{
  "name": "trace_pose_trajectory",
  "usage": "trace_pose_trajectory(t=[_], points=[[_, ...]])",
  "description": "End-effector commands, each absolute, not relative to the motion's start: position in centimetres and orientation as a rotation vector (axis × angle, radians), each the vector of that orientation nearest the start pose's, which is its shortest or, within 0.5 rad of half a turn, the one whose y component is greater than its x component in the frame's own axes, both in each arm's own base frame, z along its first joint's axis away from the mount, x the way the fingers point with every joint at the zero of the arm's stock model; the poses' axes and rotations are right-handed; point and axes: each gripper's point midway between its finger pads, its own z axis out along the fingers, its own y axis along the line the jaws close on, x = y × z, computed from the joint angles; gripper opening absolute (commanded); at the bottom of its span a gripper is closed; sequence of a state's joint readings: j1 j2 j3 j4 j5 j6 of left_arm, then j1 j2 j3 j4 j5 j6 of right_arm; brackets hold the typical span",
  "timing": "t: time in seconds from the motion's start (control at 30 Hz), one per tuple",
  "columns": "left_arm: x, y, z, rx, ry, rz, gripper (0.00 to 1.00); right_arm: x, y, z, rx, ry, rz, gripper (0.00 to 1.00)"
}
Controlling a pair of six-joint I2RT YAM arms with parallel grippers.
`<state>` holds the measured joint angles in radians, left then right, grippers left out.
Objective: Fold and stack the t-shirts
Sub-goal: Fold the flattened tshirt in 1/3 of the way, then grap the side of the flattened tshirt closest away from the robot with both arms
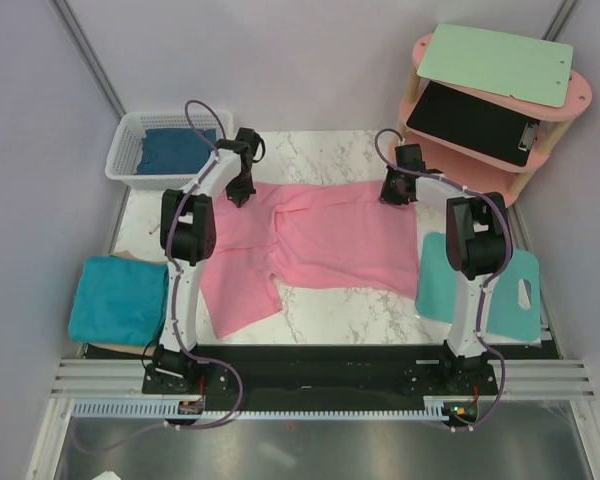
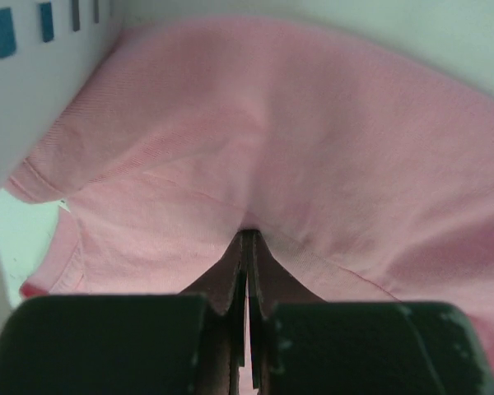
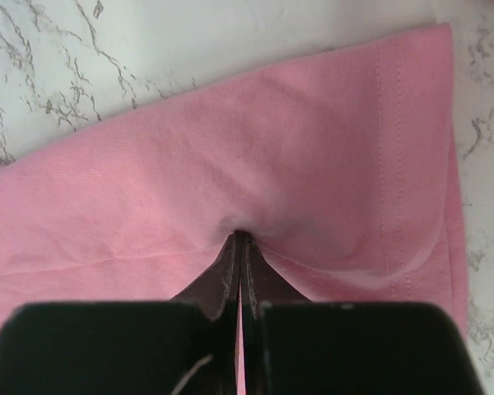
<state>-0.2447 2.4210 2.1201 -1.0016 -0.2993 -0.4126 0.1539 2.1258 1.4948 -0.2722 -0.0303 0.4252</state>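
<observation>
The pink t-shirt [image 1: 320, 240] lies spread across the middle of the marble table. My left gripper [image 1: 242, 192] is shut on its far left edge, and the pinched pink cloth [image 2: 255, 148] fills the left wrist view. My right gripper [image 1: 396, 192] is shut on its far right edge, near a stitched hem [image 3: 387, 123]. A folded teal t-shirt [image 1: 118, 298] lies at the left front. A teal cutting board [image 1: 480, 285] lies at the right, partly under my right arm. The dark blue t-shirt [image 1: 175, 150] sits in the white basket [image 1: 130, 150].
A pink three-tier shelf [image 1: 500, 90] stands at the back right, with a green clipboard [image 1: 495, 62] on top and a black one [image 1: 475, 122] below. The basket wall [image 2: 33, 74] is close to my left gripper. White walls close in both sides.
</observation>
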Motion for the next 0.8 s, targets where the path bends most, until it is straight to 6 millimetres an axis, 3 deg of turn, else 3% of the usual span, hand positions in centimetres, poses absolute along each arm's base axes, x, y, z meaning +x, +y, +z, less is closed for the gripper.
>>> trace_pose_trajectory(t=[0.0,0.03,0.07,0.1,0.13,0.17,0.2,0.23,0.27,0.3,0.33,0.37,0.4,0.43,0.5,0.53,0.63,0.77], points=[[49.8,-9.2,7.6,-0.235,2.640,0.277,0.06,50.0,9.6,4.5,0.305,2.426,0.230,0.00],[49.5,-9.4,9.2,-0.230,2.605,0.258,0.09,49.4,9.8,6.9,0.294,2.375,0.254,0.01],[47.7,-9.9,11.0,-0.208,2.582,0.243,0.13,48.9,9.9,8.1,0.286,2.355,0.265,0.03],[47.3,-10.5,12.5,-0.198,2.542,0.204,0.25,48.3,10.1,11.2,0.270,2.295,0.285,0.05],[45.4,-10.6,11.8,-0.179,2.576,0.200,0.34,46.8,10.0,10.8,0.263,2.312,0.284,0.09],[44.1,-11.3,14.5,-0.164,2.532,0.144,0.46,45.8,10.0,11.4,0.263,2.304,0.297,0.21],[42.9,-11.8,14.7,-0.165,2.540,0.110,0.65,44.9,9.8,13.8,0.260,2.253,0.311,0.30],[40.8,-11.7,13.2,-0.156,2.584,0.121,0.72,42.9,9.5,12.5,0.277,2.288,0.306,0.44],[39.4,-12.3,13.3,-0.151,2.584,0.100,0.77,41.7,9.8,12.7,0.273,2.292,0.346,0.50],[38.1,-12.7,14.5,-0.166,2.563,0.041,0.83,40.3,9.7,14.3,0.274,2.263,0.367,0.62],[35.8,-12.7,12.6,-0.159,2.613,0.050,0.84,38.4,9.5,12.9,0.296,2.299,0.374,0.66],[34.7,-12.8,12.0,-0.186,2.627,0.040,0.84,37.2,9.4,12.7,0.309,2.312,0.376,0.68],[33.4,-13.0,12.3,-0.186,2.625,0.002,0.84,35.7,9.0,13.2,0.327,2.314,0.377,0.68],[31.1,-12.7,10.2,-0.182,2.679,0.033,0.84,34.2,8.7,12.2,0.346,2.347,0.372,0.68],[29.1,-12.6,9.6,-0.224,2.680,0.011,0.85,32.0,8.1,12.0,0.389,2.376,0.363,0.66],[27.0,-12.1,7.8,-0.231,2.724,0.038,0.85,30.9,7.8,11.2,0.406,2.407,0.354,0.66],[24.1,-11.7,6.6,-0.283,2.735,0.016,0.85,28.3,7.6,9.4,0.435,2.484,0.355,0.63],[21.7,-10.7,5.7,-0.328,2.742,0.013,0.86,25.2,8.1,6.3,0.482,2.594,0.394,0.60]])
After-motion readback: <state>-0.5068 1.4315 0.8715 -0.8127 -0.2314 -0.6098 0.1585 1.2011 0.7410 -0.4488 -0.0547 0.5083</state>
